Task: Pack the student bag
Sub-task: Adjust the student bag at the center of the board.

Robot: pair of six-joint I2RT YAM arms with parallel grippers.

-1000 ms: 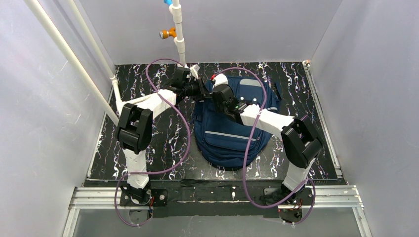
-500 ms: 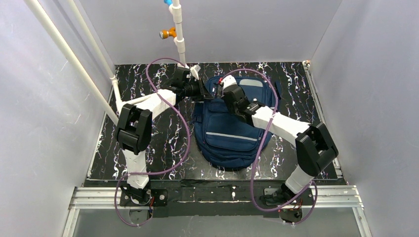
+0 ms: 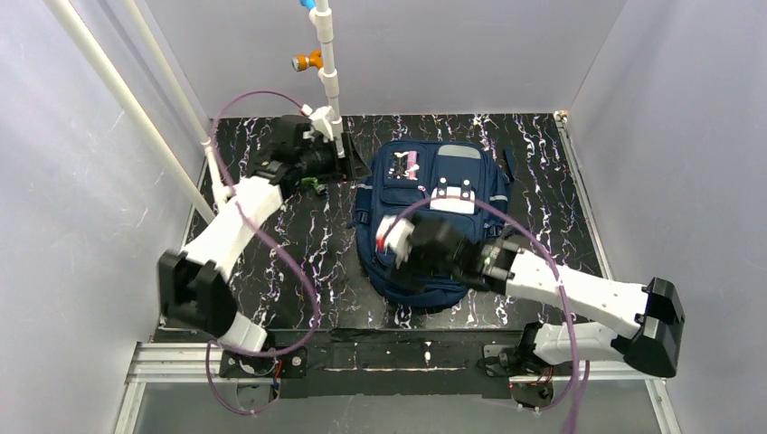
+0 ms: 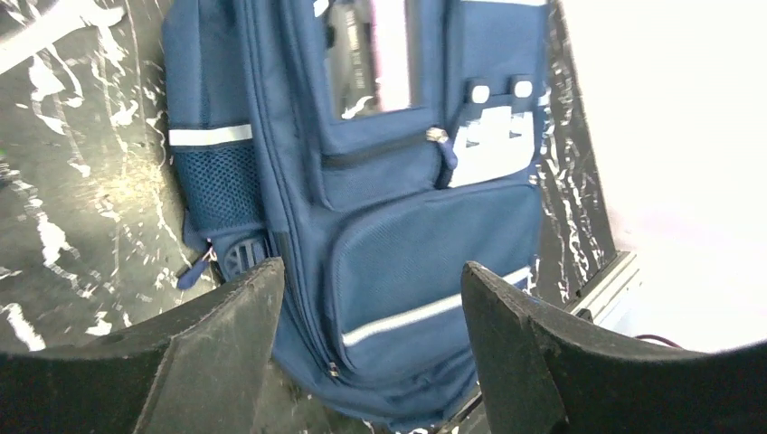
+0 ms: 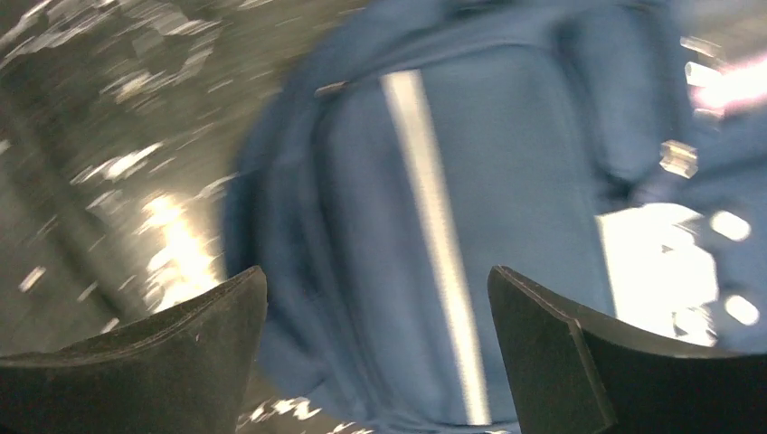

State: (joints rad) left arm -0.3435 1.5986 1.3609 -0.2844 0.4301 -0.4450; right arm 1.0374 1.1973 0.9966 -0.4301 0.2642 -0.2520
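**Top external view.** The student bag (image 3: 452, 185) lies flat on the black marbled table (image 3: 561, 181) with its front panel up and its top end toward the far wall. It sits midway between the two arms, probably so that either can reach its pockets. The left gripper (image 3: 344, 165) hangs just beside the bag's far-left corner, near the foot of a white pole (image 3: 326, 72). The right gripper (image 3: 391, 246) hovers over the bag's near end, blurred.

**Left wrist view.** The left gripper (image 4: 371, 362) has its two dark fingers (image 4: 217, 353) spread wide with nothing between them and touching nothing. Past them, the bag (image 4: 407, 244) shows its clear pocket window (image 4: 375, 54) and a mesh side pocket (image 4: 217, 185).

**Right wrist view.** This frame is motion-blurred. The right gripper (image 5: 375, 362) has its fingers (image 5: 181, 353) fully parted and empty, clear of the fabric. Below them lie the bag (image 5: 525, 181) and its reflective strip (image 5: 434, 226). Neither gripper holds the bag, which suggests a pause between handling steps.
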